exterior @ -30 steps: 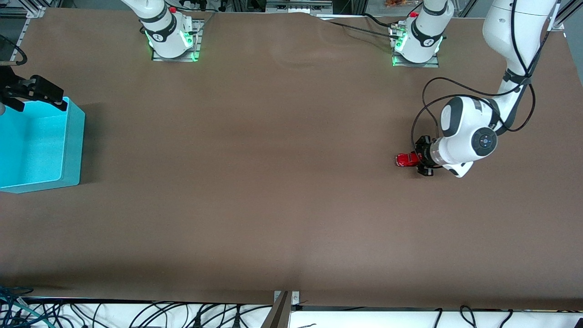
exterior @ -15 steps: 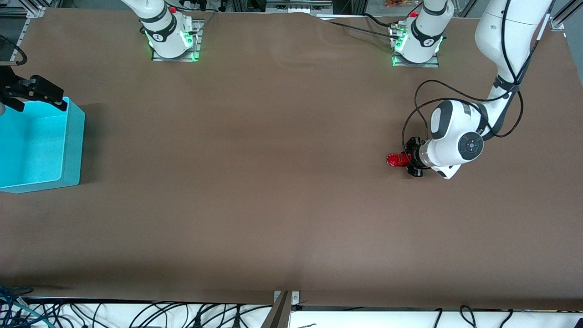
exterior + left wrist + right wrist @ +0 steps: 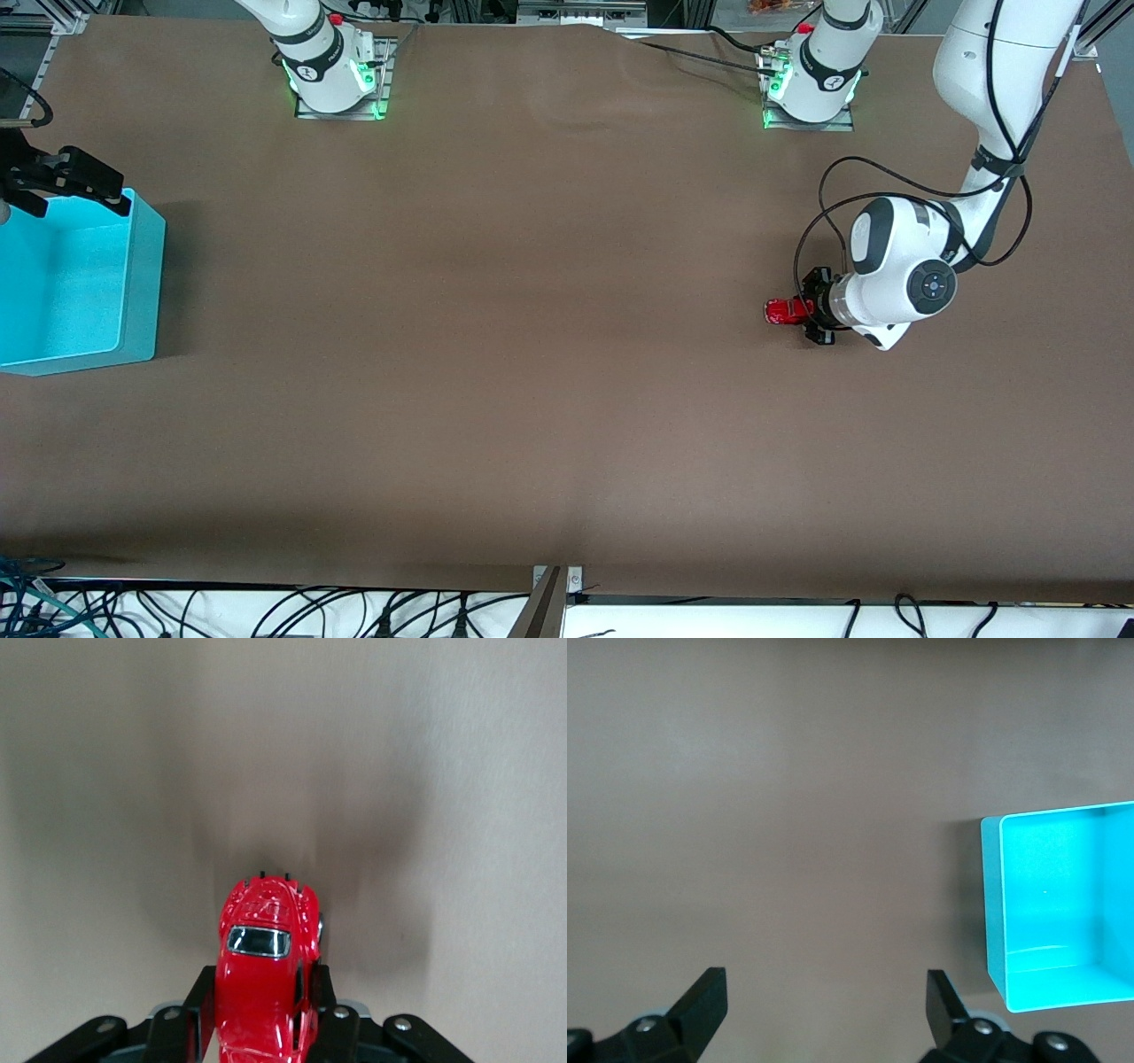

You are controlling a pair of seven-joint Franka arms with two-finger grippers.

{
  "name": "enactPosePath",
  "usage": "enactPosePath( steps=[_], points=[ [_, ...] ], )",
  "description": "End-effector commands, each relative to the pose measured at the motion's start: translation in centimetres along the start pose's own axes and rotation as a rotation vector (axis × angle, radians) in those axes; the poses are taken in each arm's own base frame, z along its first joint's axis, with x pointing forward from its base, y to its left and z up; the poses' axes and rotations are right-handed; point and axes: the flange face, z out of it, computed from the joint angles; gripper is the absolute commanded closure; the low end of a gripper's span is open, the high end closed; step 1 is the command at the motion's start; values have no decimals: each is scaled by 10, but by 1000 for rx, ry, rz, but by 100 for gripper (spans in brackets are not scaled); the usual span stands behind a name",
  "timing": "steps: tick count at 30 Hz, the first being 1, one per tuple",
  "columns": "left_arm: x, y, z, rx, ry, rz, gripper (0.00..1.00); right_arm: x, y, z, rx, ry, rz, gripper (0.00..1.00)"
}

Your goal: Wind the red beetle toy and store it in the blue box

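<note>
The left gripper [image 3: 808, 312] is low at the table [image 3: 532, 354], toward the left arm's end, with its jaws clamped on the beetle [image 3: 783, 311]. In the left wrist view the black fingers [image 3: 199, 1010] press against both flanks of the red body [image 3: 263, 992], and the nose of the car, with its dark window, projects forward of the fingertips. Whether the wheels touch the brown surface cannot be told from either view. A looped black cable [image 3: 828, 213] hangs off the left arm's wrist, above the table just beside the gripper.

The box [image 3: 142, 283] stands at the right arm's end of the table, well apart from the beetle, upright with its opening upward. Part of it runs off the edge of the front view. Its visible interior holds nothing.

The right gripper [image 3: 62, 182] hangs over the box corner that lies farther from the front camera. Its fingers [image 3: 704, 997] stand wide apart and hold nothing; this arm waits. The right wrist view shows the box [image 3: 992, 904] and bare table surface under the gripper.

The brown table surface between the beetle and the box carries no other object. The two arm bases [image 3: 332, 75], lit green, stand along the table edge farthest from the front camera. Cables [image 3: 266, 611] lie below the table edge nearest that camera.
</note>
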Motion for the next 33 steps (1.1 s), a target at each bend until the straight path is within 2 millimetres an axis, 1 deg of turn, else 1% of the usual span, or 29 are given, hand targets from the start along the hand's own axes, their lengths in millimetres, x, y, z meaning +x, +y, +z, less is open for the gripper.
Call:
enactPosePath(
  steps=[1, 5, 8, 11, 14, 17, 21, 24, 33],
  points=[
    [25, 9, 36, 27, 22, 18, 100, 0, 1, -6, 1, -2, -5, 0],
    [35, 9, 36, 26, 27, 28, 100, 0, 1, -6, 1, -2, -5, 0],
    [38, 10, 34, 24, 28, 37, 100, 0, 1, -6, 1, -2, -5, 0],
    [50, 10, 33, 22, 33, 40, 100, 0, 1, -6, 1, -3, -5, 0],
    [53, 10, 31, 20, 35, 46, 100, 0, 1, -6, 1, -2, -5, 0],
    [61, 11, 31, 19, 39, 35, 100, 0, 1, -6, 1, -2, -5, 0],
    [62, 12, 28, 14, 39, 32, 100, 0, 2, -6, -1, -2, -5, 0],
    [73, 14, 26, 10, 46, 16, 100, 0, 1, -6, 1, -2, -5, 0],
    [81, 14, 23, 7, 49, 29, 100, 0, 1, -6, 1, -2, -5, 0]
  ],
)
